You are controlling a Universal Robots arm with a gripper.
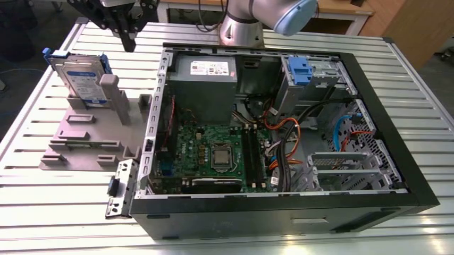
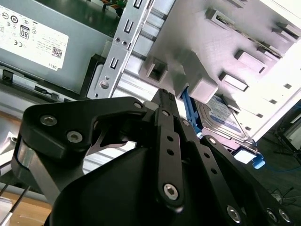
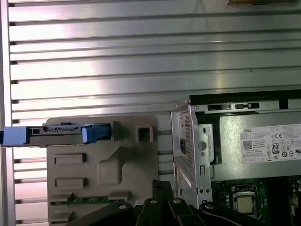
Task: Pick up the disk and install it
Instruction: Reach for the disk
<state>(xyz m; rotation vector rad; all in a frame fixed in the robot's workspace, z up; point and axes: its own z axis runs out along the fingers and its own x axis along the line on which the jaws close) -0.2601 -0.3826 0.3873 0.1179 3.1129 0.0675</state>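
Disk [image 1: 76, 79] stands on edge in the grey holder [image 1: 80, 135], edge-on in first wrist view; claw [image 1: 129, 47] seemingly closed, empty.

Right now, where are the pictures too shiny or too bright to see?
In the first wrist view, glare stripes run along the slatted silver metal table. In the second wrist view, one side of the grey plastic holder washes out to white. In the exterior view the table glares near white at the left, though the open black computer case is dimmer inside.
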